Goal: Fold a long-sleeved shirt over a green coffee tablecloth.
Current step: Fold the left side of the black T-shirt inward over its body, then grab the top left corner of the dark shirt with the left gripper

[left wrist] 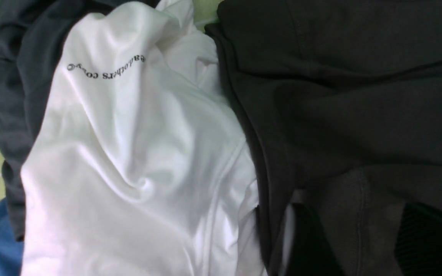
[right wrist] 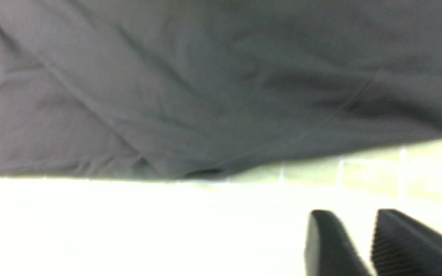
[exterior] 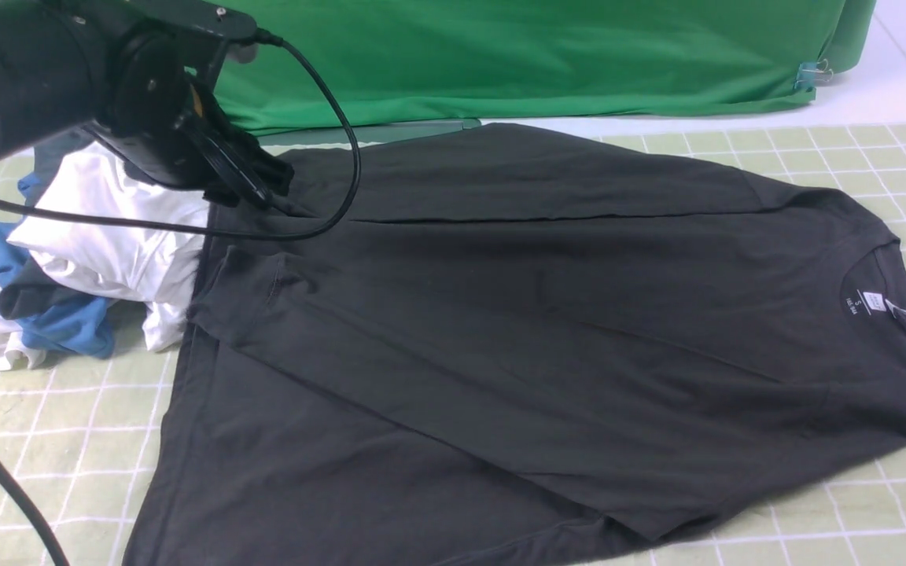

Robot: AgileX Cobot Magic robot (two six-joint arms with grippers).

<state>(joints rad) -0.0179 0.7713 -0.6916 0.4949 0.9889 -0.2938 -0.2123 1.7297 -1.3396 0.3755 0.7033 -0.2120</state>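
Note:
The long-sleeved shirt (exterior: 547,314), black, lies spread on the green coffee tablecloth (exterior: 44,424), collar and neck label to the right, a sleeve folded across its body. My left gripper (exterior: 260,185) hangs over the shirt's far left corner. In the left wrist view its jaws (left wrist: 363,234) stand open, with a seamed piece of black shirt (left wrist: 359,96) lying between and under them. My right gripper (right wrist: 359,234) is out of the front view. It is open by a narrow gap, empty, over pale tablecloth (right wrist: 416,172) just off the shirt's edge (right wrist: 205,84).
A heap of clothes lies at the left against the shirt's hem: a white garment (exterior: 123,236) with blue garments (exterior: 68,326) and a dark grey one. Plain deep-green fabric (exterior: 539,55) hangs at the back, clipped at its right corner. The left arm's black cable (exterior: 343,157) loops over the shirt.

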